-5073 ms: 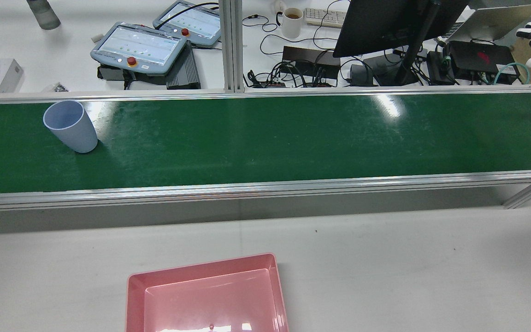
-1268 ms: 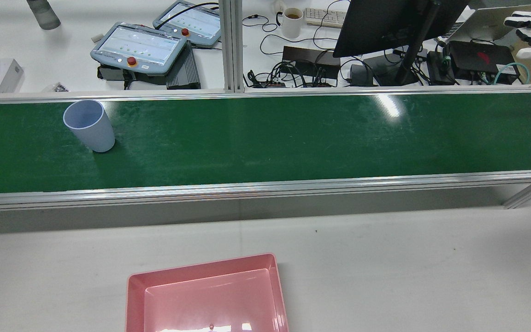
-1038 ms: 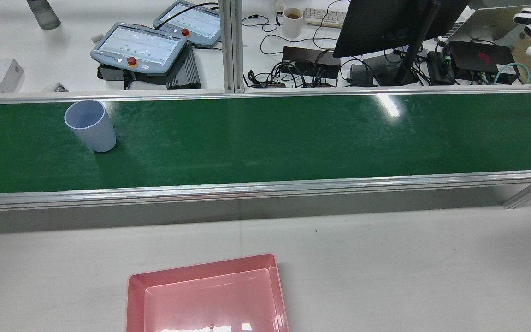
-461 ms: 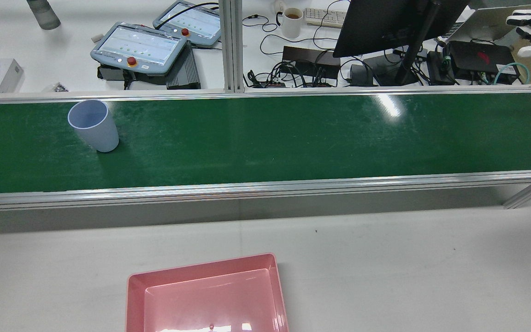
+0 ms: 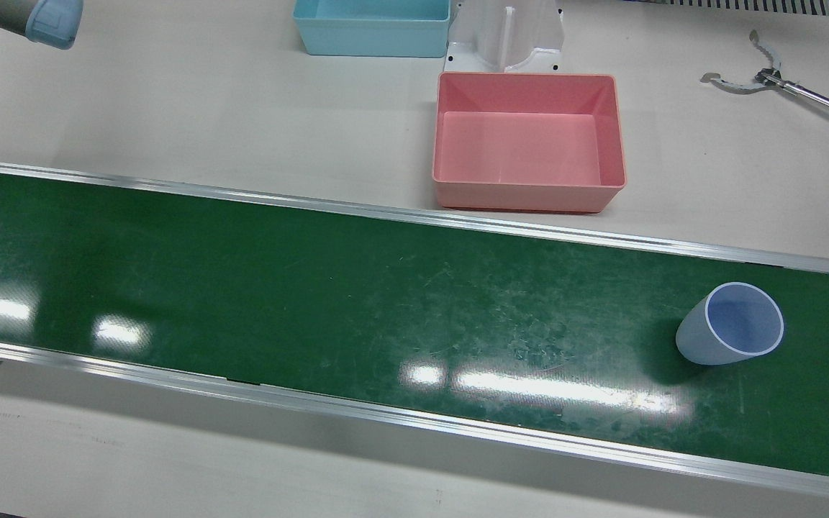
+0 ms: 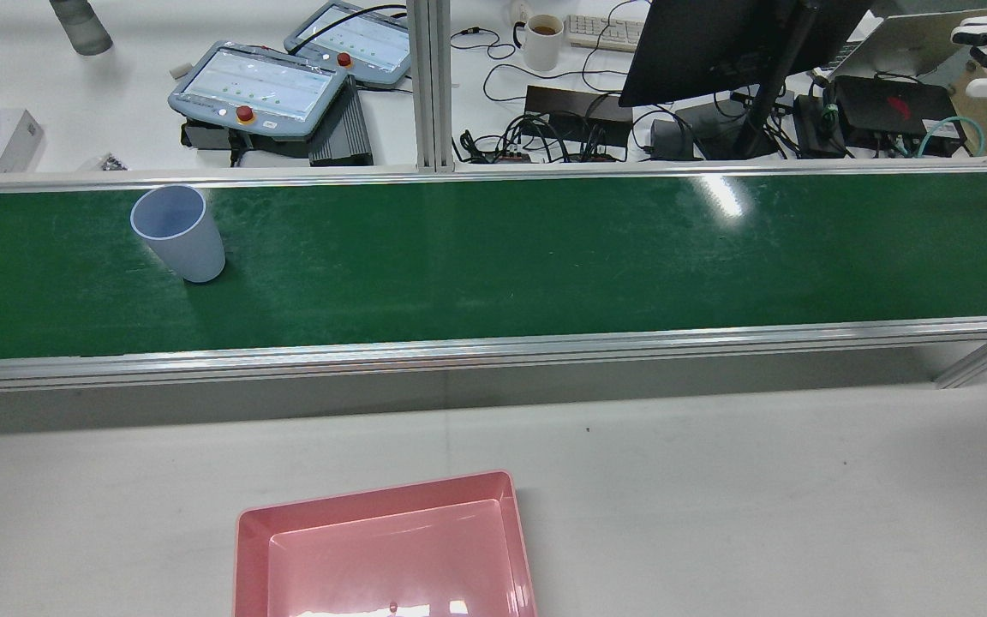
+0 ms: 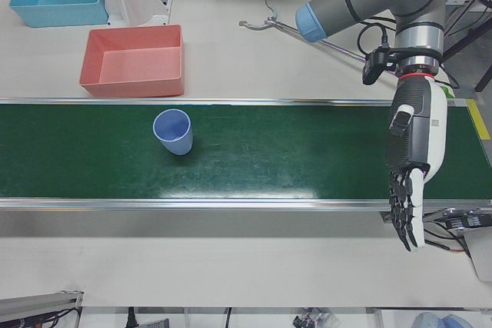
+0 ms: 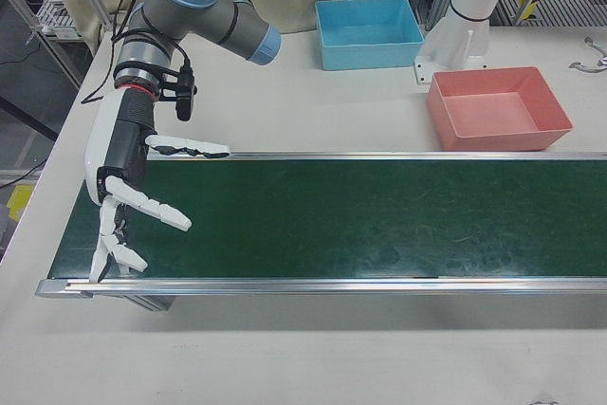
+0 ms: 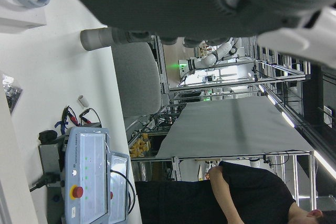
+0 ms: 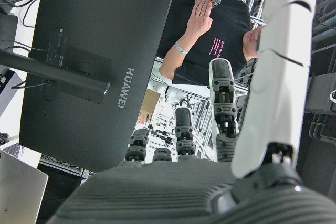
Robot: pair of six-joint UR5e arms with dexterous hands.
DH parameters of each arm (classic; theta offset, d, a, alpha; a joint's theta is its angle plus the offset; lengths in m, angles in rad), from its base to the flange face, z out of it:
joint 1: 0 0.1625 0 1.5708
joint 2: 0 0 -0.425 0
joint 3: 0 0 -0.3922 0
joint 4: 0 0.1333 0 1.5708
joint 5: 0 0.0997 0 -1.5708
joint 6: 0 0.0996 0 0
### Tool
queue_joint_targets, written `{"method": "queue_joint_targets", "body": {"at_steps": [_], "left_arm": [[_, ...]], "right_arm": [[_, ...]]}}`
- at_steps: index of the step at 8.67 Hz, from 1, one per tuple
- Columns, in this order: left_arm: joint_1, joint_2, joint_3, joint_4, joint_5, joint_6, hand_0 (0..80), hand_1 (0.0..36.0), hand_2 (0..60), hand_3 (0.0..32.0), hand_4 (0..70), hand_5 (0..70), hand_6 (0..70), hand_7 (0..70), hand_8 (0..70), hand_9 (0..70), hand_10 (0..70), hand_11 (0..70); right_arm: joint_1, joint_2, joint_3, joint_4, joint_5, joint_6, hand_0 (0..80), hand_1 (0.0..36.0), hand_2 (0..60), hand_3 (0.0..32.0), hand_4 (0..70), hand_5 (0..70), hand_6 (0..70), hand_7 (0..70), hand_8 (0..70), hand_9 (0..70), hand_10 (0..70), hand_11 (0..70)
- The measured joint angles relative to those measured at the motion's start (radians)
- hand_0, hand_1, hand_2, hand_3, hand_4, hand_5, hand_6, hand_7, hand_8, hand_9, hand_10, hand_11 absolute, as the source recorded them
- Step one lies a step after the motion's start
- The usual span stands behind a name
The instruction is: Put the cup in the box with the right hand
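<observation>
Upright cup (image 7: 173, 131) on green belt (image 7: 292, 151)

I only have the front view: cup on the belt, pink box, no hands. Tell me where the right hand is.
Observer: The right hand hangs over the end of the belt on the robot's right side; the right-front view shows it.
Operator: Report whether it holds anything.
Observer: Nothing. Its fingers are spread apart.
Operator: Now the left hand.
Observer: The left hand hangs open at the belt's opposite end, fingers pointing out nearly level, on the same half as the cup but well apart from it.
</observation>
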Motion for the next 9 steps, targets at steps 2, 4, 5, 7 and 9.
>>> {"method": "queue_joint_targets", "body": {"at_steps": [2, 4, 5, 7, 9], "left_arm": [[0.000, 0.000, -0.001, 0.001, 0.000, 0.000, 0.0, 0.0, 0.0, 0.0, 0.0, 0.0, 0.0, 0.0, 0.0, 0.0, 0.0, 0.0], [0.000, 0.001, -0.001, 0.000, 0.000, 0.000, 0.0, 0.0, 0.0, 0.0, 0.0, 0.0, 0.0, 0.0, 0.0, 0.0, 0.0, 0.0], [0.000, 0.000, 0.000, 0.000, 0.000, 0.000, 0.0, 0.0, 0.0, 0.0, 0.0, 0.0, 0.0, 0.0, 0.0, 0.0, 0.0, 0.0], [0.000, 0.000, 0.001, 0.000, 0.000, 0.000, 0.0, 0.0, 0.0, 0.0, 0.0, 0.0, 0.0, 0.0, 0.0, 0.0, 0.0, 0.0], [0.001, 0.001, 0.001, 0.000, 0.001, 0.000, 0.0, 0.0, 0.0, 0.0, 0.0, 0.0, 0.0, 0.0, 0.0, 0.0, 0.0, 0.0]], "right_arm": [[0.000, -0.003, -0.005, -0.001, 0.000, 0.006, 56.8, 17.8, 6.5, 0.0, 35.0, 6.1, 8.8, 33.7, 0.7, 5.3, 5.9, 10.6], [0.001, -0.003, -0.006, -0.001, -0.002, 0.014, 56.9, 17.3, 4.4, 0.0, 33.9, 6.2, 8.1, 29.8, 0.6, 4.5, 6.3, 11.2], [-0.002, 0.000, -0.005, 0.000, -0.003, 0.016, 57.1, 17.3, 4.4, 0.0, 35.0, 6.2, 8.6, 31.7, 0.7, 4.9, 7.1, 12.4], [-0.009, 0.001, -0.007, 0.000, -0.004, 0.015, 56.9, 17.0, 4.2, 0.0, 35.7, 6.2, 8.7, 32.4, 0.7, 5.0, 7.5, 12.9], [-0.019, 0.003, -0.008, 0.000, -0.012, 0.014, 56.2, 15.9, 2.2, 0.0, 36.8, 6.0, 9.1, 34.4, 0.9, 5.9, 7.9, 13.4]]}}
